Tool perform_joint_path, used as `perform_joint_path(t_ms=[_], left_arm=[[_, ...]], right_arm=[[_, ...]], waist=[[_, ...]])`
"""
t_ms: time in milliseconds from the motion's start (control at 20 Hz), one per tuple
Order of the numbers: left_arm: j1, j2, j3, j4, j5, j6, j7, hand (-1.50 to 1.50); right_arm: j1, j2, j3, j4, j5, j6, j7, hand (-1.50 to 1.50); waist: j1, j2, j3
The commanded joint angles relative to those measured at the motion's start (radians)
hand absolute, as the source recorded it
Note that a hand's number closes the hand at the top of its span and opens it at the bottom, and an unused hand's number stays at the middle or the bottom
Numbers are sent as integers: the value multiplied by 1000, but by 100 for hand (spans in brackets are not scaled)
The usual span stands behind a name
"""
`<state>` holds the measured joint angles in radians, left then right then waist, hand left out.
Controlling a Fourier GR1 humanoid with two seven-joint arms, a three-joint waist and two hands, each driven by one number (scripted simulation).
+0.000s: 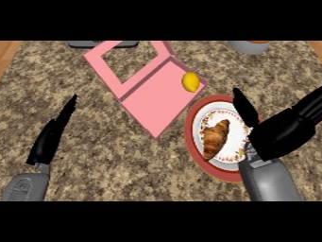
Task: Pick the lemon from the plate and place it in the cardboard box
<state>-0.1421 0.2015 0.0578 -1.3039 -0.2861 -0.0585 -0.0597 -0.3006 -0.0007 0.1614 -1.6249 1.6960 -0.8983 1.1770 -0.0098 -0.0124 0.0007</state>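
Note:
A yellow lemon (190, 81) lies inside the pink box (149, 90), close to the box's right corner. The box is shallow with an open lid frame at its far left. To its right is a red-rimmed plate (199, 111) with a white patterned centre, and a brown croissant (216, 138) rests on it. My right hand (285, 127) hovers open over the plate's right side, thumb pointing up toward the lemon, holding nothing. My left hand (50, 137) is open at the lower left, fingers straight, away from the box.
The counter top is speckled brown stone with wooden strips at the far left and right. A grey object (104, 44) lies at the far edge behind the box. A pale round container (250, 46) stands at the far right.

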Motion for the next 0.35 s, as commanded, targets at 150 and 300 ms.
perform_joint_path(t_ms=[150, 300], left_arm=[[2, -33, -32, -50, -26, 27, 40, 0], [12, -1, 1, -12, 4, -5, -1, 0]], right_arm=[[301, 1, 163, -217, 110, -111, 249, -150], [372, 1, 209, -267, 156, -133, 279, -150]], waist=[[-11, 1, 0], [-10, 6, -1]])
